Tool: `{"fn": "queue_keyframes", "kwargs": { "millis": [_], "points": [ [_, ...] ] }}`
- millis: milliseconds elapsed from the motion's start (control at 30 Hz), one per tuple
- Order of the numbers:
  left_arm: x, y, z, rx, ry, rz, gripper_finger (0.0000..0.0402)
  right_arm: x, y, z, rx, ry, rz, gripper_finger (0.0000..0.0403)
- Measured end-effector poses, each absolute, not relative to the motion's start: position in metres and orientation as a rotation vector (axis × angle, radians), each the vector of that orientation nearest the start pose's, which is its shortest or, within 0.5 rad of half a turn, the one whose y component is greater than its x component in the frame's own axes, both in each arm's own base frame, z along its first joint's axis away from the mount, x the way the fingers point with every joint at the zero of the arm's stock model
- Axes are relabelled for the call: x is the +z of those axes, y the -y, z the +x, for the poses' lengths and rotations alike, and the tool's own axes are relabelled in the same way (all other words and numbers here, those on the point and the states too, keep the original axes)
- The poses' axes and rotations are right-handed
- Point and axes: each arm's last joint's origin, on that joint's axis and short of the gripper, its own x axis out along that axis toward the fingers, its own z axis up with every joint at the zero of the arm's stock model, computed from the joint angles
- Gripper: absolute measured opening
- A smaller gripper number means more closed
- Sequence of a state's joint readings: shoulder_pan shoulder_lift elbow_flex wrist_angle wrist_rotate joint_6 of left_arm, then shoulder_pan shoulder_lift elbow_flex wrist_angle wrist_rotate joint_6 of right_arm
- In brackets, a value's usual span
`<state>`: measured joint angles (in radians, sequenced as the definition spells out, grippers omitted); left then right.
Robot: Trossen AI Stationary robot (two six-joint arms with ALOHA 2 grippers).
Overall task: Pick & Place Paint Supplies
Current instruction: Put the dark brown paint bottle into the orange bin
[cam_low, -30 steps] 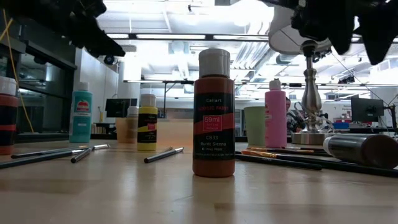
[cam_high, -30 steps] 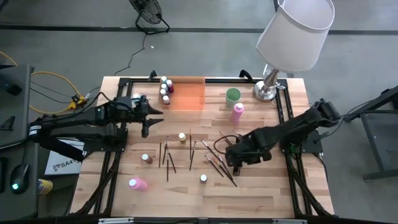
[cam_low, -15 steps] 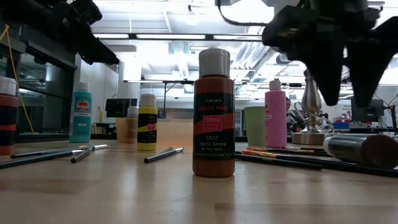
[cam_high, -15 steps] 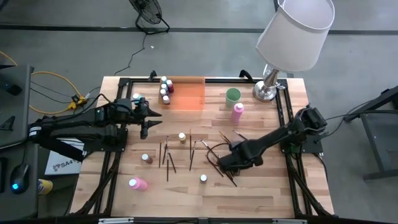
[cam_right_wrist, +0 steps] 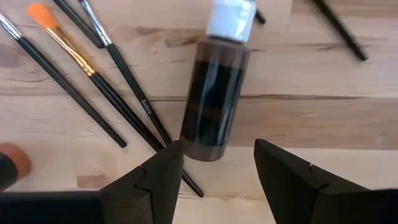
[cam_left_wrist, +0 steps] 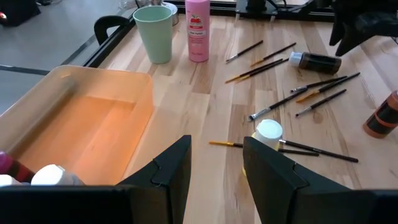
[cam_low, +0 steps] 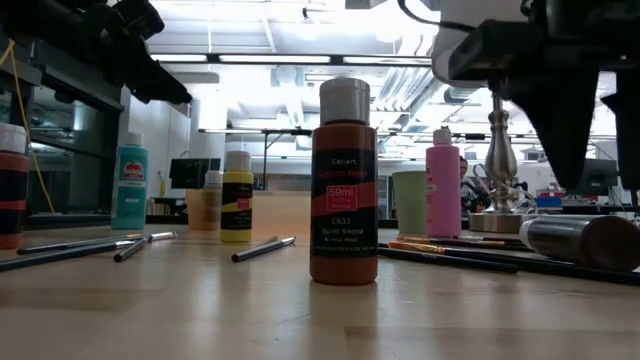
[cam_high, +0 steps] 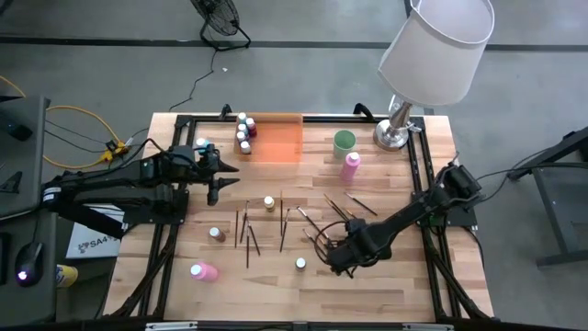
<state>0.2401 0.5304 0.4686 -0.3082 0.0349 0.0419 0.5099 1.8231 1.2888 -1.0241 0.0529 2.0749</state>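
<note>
a: where is the right gripper (cam_right_wrist: pixel 211 163)?
b: low over a dark brown paint bottle (cam_right_wrist: pixel 214 93) lying on its side on the wooden surface (cam_high: pixel 367 294), beside thin paintbrushes (cam_right_wrist: pixel 127 87) — fingers apart, holding nothing.
a: and the left gripper (cam_left_wrist: pixel 216 167)?
b: raised near the orange tray (cam_left_wrist: pixel 93 124) — fingers parted, empty.

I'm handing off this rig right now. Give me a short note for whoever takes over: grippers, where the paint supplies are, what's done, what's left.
Right gripper: open, empty, low over the dark brown bottle lying on its side among the brushes.
Left gripper: open, empty, hovering beside the orange tray.
Done: a few bottles at the tray's left end.
Left: pink bottle by the green cup, yellow bottle, sienna bottle, pink bottle standing at the front left, all loose brushes.
</note>
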Motion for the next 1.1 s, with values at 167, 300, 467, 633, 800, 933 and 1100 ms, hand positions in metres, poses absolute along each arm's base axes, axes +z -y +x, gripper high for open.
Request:
{"fn": "queue_keyframes", "kwargs": {
  "millis": [167,300,467,633,800,933,1100],
  "points": [
    [0.247,-0.03,0.127,0.195,-0.372,-0.005,0.0141,0.176,-0.156,0.295,-1.223,-1.165,1.177,0.0193],
    [0.247,-0.03,0.127,0.195,-0.372,-0.005,0.0141,0.167,-0.157,0.297,-1.244,-1.173,1.163,0.0193],
    [0.247,-0.03,0.127,0.195,-0.372,-0.005,0.0141,0.155,-0.16,0.301,-1.249,-1.204,1.17,0.0193],
    [0.247,-0.03,0.127,0.195,-0.373,-0.005,0.0141,0.149,-0.161,0.303,-1.244,-1.206,1.144,0.0193],
    [0.246,-0.03,0.127,0.194,-0.378,-0.006,0.0141,0.148,-0.16,0.303,-1.23,-1.221,1.121,0.0189],
    [0.246,-0.03,0.127,0.194,-0.38,-0.006,0.0141,0.148,-0.16,0.303,-1.229,-1.222,1.119,0.016],
    [0.246,-0.03,0.127,0.194,-0.38,-0.007,0.0141,0.148,-0.16,0.303,-1.193,-1.232,1.07,0.0112]
  ]
}}
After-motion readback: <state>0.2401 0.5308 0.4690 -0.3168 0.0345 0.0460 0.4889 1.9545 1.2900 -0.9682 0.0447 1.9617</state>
